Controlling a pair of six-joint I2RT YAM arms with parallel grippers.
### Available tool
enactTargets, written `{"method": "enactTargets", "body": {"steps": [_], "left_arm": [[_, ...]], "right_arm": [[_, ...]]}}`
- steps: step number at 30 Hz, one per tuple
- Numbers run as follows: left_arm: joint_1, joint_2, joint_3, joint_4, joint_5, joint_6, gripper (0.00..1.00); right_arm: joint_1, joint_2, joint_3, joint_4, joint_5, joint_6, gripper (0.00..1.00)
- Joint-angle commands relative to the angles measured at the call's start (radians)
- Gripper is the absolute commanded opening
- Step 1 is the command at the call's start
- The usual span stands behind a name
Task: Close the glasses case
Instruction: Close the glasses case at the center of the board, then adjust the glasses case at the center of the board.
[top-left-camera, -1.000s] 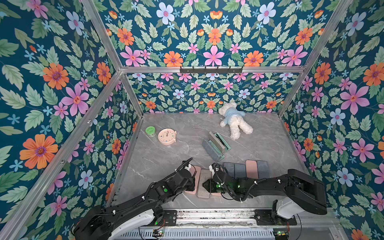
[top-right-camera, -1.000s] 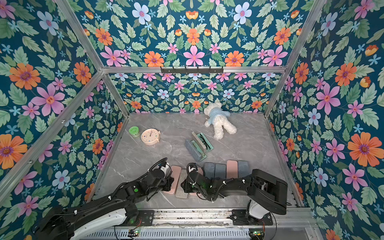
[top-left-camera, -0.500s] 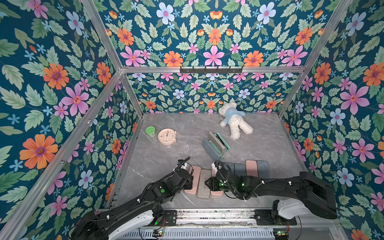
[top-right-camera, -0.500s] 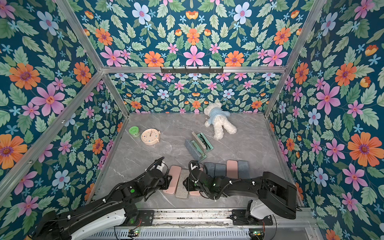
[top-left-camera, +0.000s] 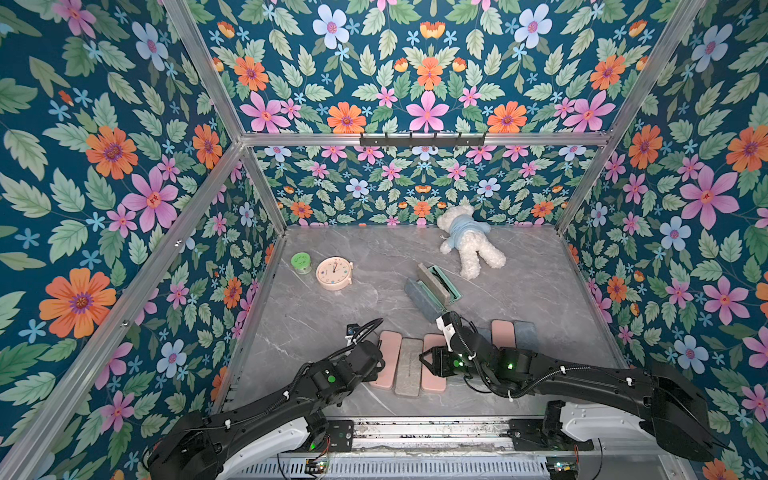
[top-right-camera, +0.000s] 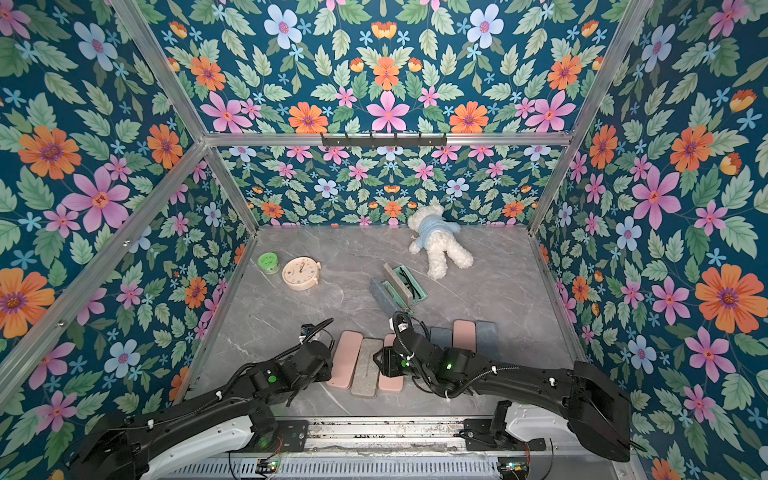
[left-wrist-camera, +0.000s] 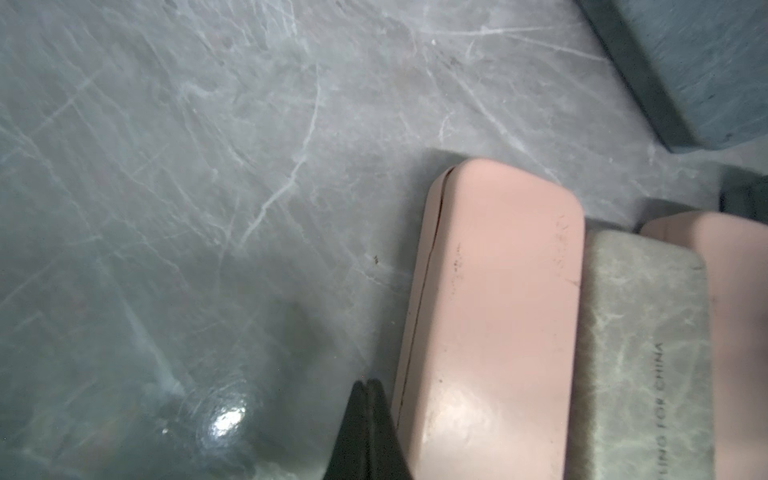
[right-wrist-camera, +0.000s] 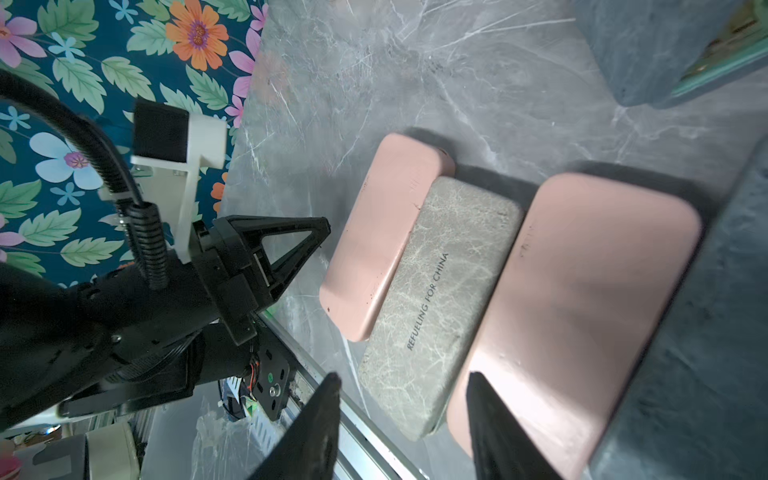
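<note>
Now: left claw clenched, empty, tips just beside the outer pink case on the worktop. Right claw released, jaws apart over the near end of the grey case, gripping nothing. Open case, lid up, glasses inside, lies farther back, near the teddy.

A: What lies on the grey marble counter?
B: A green jar, a clock, a teddy bear, an open glasses case, and seven closed cases in a row.
</note>
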Motion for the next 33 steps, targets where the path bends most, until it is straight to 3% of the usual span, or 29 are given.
{"method": "enactTargets", "body": {"steps": [1, 11, 20, 27, 33], "left_arm": [[0.000, 0.019, -0.023, 0.053, 0.041, -0.015, 0.00], [-0.040, 0.036, -0.074, 0.194, 0.139, -0.034, 0.00], [-0.100, 0.111, -0.072, 0.282, 0.139, -0.058, 0.00], [-0.103, 0.098, -0.008, 0.156, 0.049, -0.046, 0.01], [-0.099, 0.005, 0.062, 0.003, -0.047, -0.039, 0.24]], "right_arm": [[-0.006, -0.010, -0.003, -0.041, 0.009, -0.007, 0.51], [-0.096, -0.027, -0.029, -0.043, -0.074, -0.006, 0.52], [-0.200, -0.049, -0.021, -0.087, -0.145, -0.043, 0.52], [-0.322, 0.002, 0.141, -0.232, -0.194, -0.160, 0.53], [-0.437, 0.149, 0.275, -0.267, -0.296, -0.256, 0.53]]}}
